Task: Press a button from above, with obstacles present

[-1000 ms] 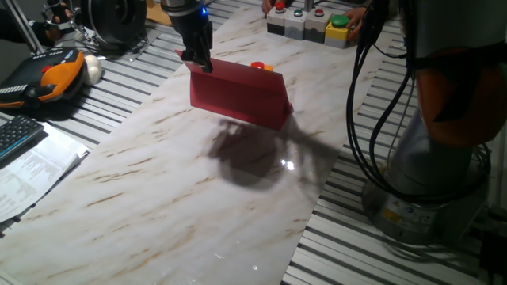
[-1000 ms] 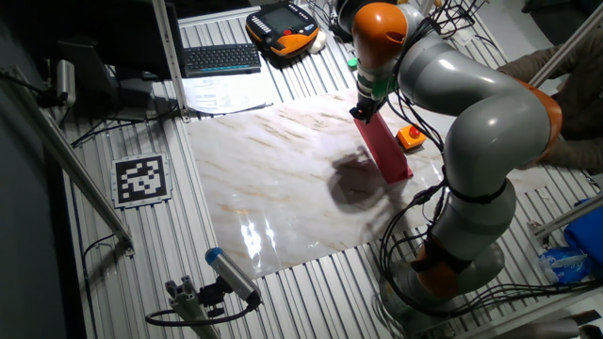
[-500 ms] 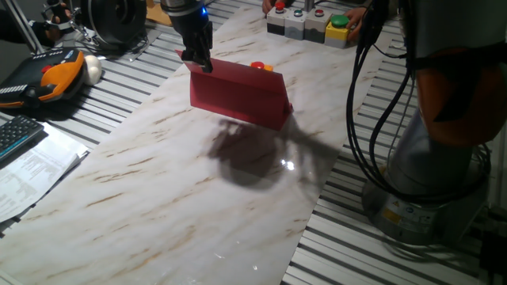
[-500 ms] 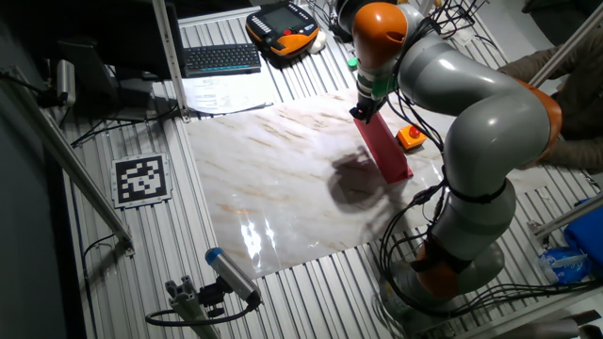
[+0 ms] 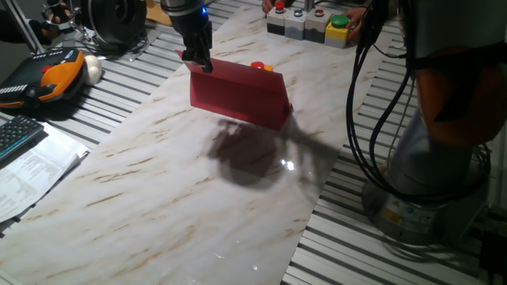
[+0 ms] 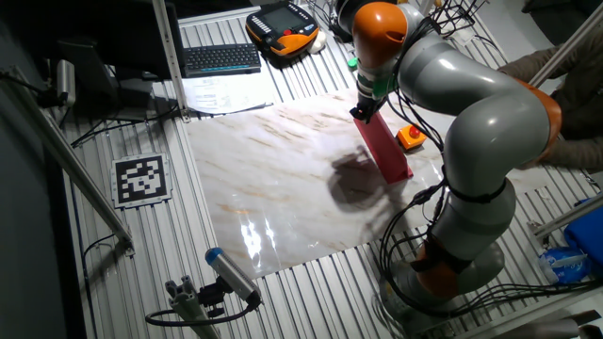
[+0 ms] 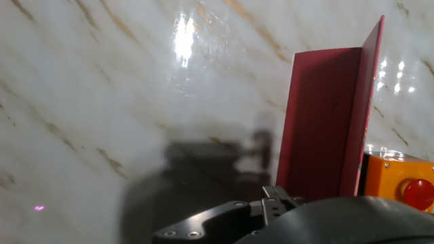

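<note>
Nothing moved since earlier frames: arm, panel, button all same. Gripper hangs at one end of red panel, right at its top edge; touching or just above, cannot tell. Fingers fully shut, holding nothing. Panel stands upright on marble worktop, toward its far edge. Button sits just behind panel, mostly hidden in one fixed view; hand view shows red cap on orange box, just beside panel.
</note>
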`<action>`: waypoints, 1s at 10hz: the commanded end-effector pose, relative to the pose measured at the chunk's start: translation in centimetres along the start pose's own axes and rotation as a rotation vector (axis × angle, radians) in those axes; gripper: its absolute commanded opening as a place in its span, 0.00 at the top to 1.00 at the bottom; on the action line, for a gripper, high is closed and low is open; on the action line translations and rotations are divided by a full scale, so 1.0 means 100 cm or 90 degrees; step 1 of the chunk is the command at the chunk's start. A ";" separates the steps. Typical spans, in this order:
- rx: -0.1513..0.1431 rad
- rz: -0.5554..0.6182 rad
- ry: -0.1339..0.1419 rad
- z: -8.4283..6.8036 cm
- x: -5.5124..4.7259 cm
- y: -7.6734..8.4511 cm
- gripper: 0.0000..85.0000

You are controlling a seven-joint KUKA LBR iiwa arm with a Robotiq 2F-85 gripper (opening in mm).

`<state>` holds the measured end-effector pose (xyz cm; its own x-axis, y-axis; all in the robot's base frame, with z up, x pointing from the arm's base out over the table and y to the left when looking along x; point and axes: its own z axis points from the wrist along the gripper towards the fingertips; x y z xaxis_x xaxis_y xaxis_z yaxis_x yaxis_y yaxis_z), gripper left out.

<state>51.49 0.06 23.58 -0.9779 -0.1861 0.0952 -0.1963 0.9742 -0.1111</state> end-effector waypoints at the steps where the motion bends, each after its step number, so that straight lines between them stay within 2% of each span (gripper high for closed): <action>1: 0.001 0.001 0.000 0.000 0.000 0.000 1.00; 2: 0.000 0.006 -0.028 0.000 0.000 0.000 1.00; 3: -0.004 0.006 -0.084 0.000 0.000 0.000 1.00; 4: -0.029 0.025 -0.070 0.000 0.000 0.000 1.00; 5: -0.010 0.066 -0.061 0.000 0.000 0.000 1.00; 6: 0.023 0.089 -0.067 0.000 0.000 0.000 1.00; 7: 0.021 0.116 -0.067 0.000 0.000 0.000 1.00; 8: 0.027 0.141 -0.067 0.000 0.000 0.000 1.00; 9: 0.044 0.166 -0.065 0.000 0.000 0.000 1.00; 10: 0.045 0.174 -0.064 0.000 0.000 0.000 1.00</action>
<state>51.48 0.09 23.59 -0.9977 0.0520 -0.0427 0.0589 0.9815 -0.1824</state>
